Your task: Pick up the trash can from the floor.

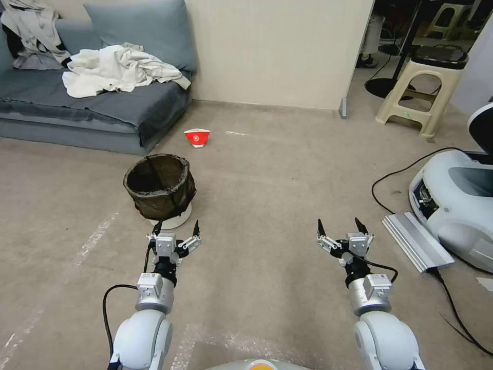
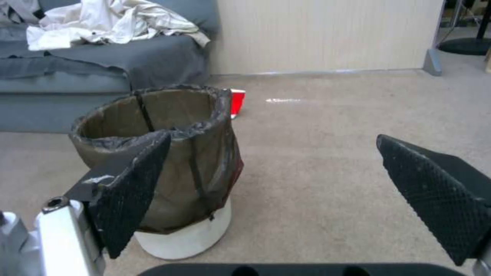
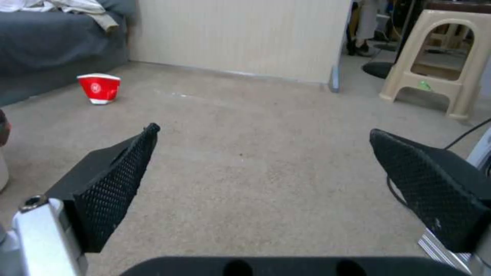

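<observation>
Our left gripper (image 1: 176, 227), jaws apart, faces the trash can (image 1: 160, 187) standing on the floor (image 1: 267, 180), ready to approach; right gripper (image 1: 339, 226) waits, jaws apart.

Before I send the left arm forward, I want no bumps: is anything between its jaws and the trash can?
Nothing visible. The left gripper hangs open just short of the trash can, with bare floor between. The red paper bowl lies beyond the can. The right gripper is open, off to the side.
</observation>
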`<state>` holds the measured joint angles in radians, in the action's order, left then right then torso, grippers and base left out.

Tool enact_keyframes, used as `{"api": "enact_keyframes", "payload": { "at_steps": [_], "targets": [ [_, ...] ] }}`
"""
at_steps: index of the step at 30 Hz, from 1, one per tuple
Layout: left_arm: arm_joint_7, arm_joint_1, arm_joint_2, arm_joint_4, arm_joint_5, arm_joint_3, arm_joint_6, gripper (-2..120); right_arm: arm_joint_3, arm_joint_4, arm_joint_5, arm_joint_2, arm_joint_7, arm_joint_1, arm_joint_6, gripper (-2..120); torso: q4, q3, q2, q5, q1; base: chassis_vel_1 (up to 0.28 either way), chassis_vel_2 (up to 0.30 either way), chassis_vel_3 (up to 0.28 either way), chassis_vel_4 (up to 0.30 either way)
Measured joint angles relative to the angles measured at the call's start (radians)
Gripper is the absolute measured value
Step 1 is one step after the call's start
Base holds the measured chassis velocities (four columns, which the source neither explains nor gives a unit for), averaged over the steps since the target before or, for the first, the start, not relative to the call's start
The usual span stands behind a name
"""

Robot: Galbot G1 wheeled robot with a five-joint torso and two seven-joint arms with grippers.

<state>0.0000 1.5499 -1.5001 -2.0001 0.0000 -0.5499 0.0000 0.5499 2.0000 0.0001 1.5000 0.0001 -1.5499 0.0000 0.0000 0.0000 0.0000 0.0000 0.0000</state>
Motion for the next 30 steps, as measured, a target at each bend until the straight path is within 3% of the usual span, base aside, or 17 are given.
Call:
{"api": "enact_keyframes", "payload": {
  "at_steps": [20,25,26,27,30],
  "targets": [
    [0.0,0.0,0.0,0.0,0.0,0.0,0.0,100,0.0,0.0,0.0,0.0,0.0,0.0,0.0,100,0.0,0.0,0.0,0.0,0.0,0.0,0.0,0.0,0.0],
    [-0.016,0.083,0.016,-0.106,-0.033,-0.032,-0.001,100,0.026,0.109,0.027,0.02,0.022,-0.065,-0.042,100,-0.0001,0.0,0.0,0.0,0.0,0.0,0.0,0.0,0.0],
    [-0.03,0.142,0.028,-0.183,-0.056,-0.055,-0.003,100,0.044,0.185,0.046,0.034,0.038,-0.109,-0.071,100,-0.0001,0.0,0.0,-0.0001,0.0,0.0,0.0,0.0,0.0],
    [-0.03,0.142,0.028,-0.183,-0.056,-0.055,-0.003,100,0.044,0.185,0.046,0.034,0.038,-0.109,-0.071,100,-0.0001,0.0,0.0,-0.0001,0.0,0.0,0.0,0.0,0.0],
    [-0.048,0.226,0.048,-0.291,-0.098,-0.088,0.0,100,0.067,0.269,0.068,0.049,0.049,-0.163,-0.112,100,0.0002,0.0,0.0,0.0002,0.0,0.0,0.0,0.0,0.0]
  ]
}}
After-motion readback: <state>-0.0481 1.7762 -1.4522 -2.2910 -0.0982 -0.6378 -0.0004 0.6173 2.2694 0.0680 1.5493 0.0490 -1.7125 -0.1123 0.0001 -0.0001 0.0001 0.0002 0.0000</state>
